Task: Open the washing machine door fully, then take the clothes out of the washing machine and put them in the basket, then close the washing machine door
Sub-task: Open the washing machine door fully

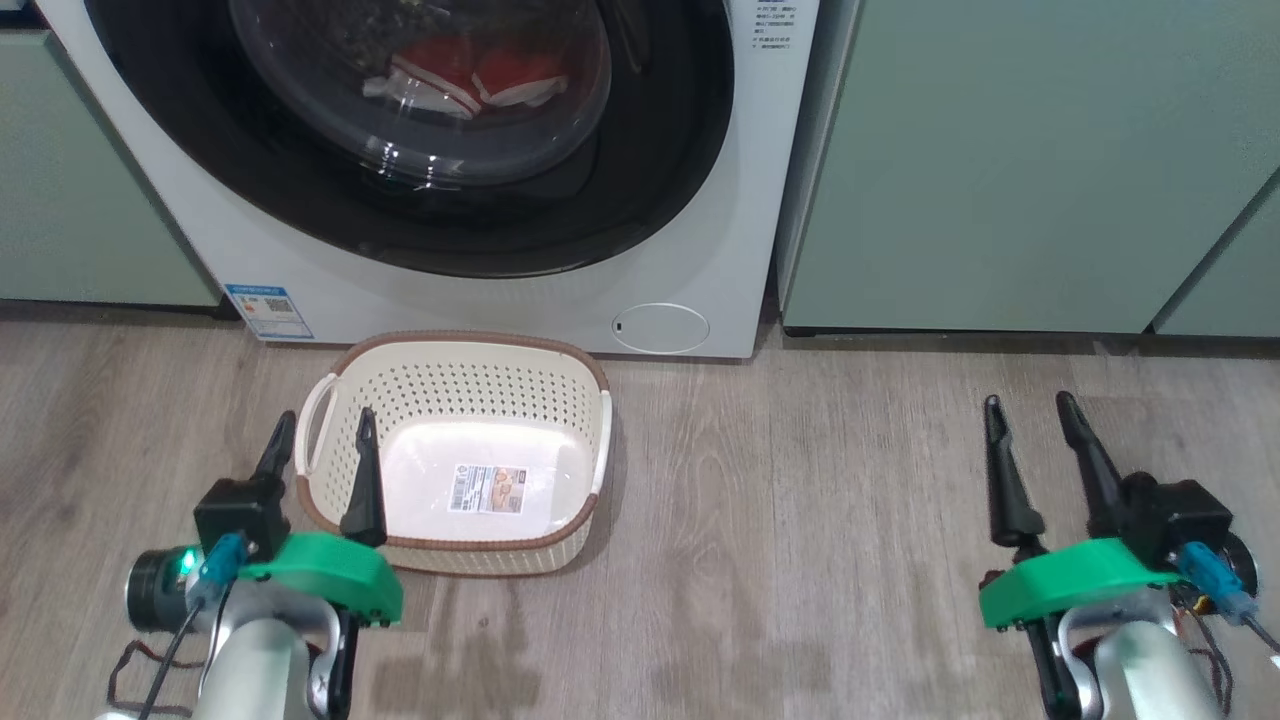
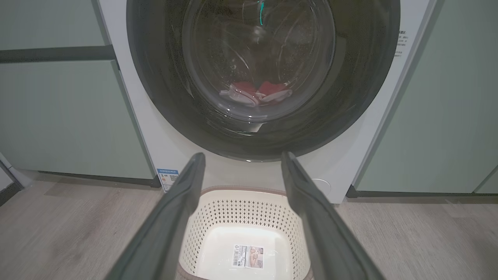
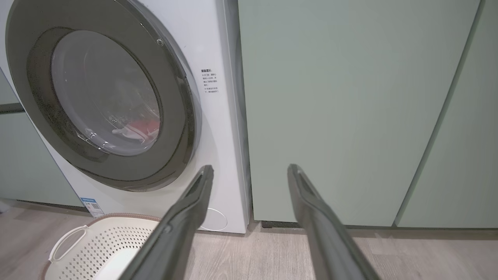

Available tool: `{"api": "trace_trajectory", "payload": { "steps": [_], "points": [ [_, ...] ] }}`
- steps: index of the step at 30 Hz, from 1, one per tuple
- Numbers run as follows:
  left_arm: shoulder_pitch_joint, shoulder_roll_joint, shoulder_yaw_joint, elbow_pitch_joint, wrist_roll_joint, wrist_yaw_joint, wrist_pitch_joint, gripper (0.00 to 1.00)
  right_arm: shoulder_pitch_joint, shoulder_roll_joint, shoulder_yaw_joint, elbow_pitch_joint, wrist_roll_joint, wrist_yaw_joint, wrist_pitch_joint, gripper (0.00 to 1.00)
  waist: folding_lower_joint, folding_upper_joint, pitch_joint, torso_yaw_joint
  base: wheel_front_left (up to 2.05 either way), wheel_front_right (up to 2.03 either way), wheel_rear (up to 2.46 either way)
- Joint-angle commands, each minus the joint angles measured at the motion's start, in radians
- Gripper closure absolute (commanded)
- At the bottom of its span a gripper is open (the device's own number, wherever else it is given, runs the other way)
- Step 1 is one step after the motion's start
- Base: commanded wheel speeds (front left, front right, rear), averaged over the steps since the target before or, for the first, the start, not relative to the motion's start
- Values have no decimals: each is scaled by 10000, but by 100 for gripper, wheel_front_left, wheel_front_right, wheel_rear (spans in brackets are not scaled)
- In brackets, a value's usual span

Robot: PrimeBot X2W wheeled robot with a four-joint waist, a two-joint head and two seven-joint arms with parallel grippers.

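Observation:
The white washing machine (image 1: pixel 700 220) stands ahead with its round black-rimmed door (image 1: pixel 660 160) shut flat against the front. Red clothes with white trim (image 1: pixel 470 80) lie behind the glass, also visible as the clothes (image 2: pixel 255 93) and the clothes (image 3: pixel 140 128). The cream basket (image 1: pixel 455 395) sits on the floor in front of the machine, holding only a paper label. My left gripper (image 1: pixel 325 430) is open, its fingers over the basket's left rim. My right gripper (image 1: pixel 1030 415) is open over bare floor at the right, well clear of the door (image 3: pixel 105 101).
Pale green cabinets (image 1: pixel 1010 170) flank the machine on both sides. Grey wood-look floor (image 1: pixel 800 500) spreads between basket and right arm. A small round hatch (image 1: pixel 660 327) and a blue label (image 1: pixel 268 310) sit low on the machine's front.

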Motion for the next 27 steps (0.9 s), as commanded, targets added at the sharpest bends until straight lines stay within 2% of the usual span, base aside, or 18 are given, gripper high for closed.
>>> {"api": "trace_trajectory", "payload": {
  "steps": [1,2,3,9,20,25,26,27],
  "points": [
    [-517,80,361,-326,-44,-62,-107,0,-372,-121,238,-256,240,-7,-109,36,0,0,18,10,0,0,0],
    [-511,78,364,-340,-51,-70,-107,0,-396,-121,222,-213,401,-7,-109,55,0,0,30,18,0,0,0],
    [-501,75,364,-355,-60,-81,-107,0,-434,-121,235,-161,507,-7,-109,98,0,0,39,32,0,0,0],
    [-461,65,255,-417,-254,-186,-107,0,-967,-121,121,699,2852,-7,-109,100,0,0,217,246,0,0,0],
    [-808,62,-288,-615,-821,-261,-107,0,-3708,-167,598,2426,8786,-7,-109,100,0,0,1228,1053,0,0,0],
    [-1043,61,-482,-669,-1167,-379,-107,0,-4781,-851,716,2539,11988,-7,1098,100,0,0,1712,1497,0,0,0],
    [-1043,61,-482,-669,-1167,-379,-107,0,-4781,-851,716,2539,11988,-7,1098,100,0,0,1712,1497,0,0,0],
    [-1088,61,-537,-677,-1221,-403,-107,0,-4971,-1030,671,2537,12485,-7,1481,100,0,0,1810,1588,0,0,0]
  ]
}}
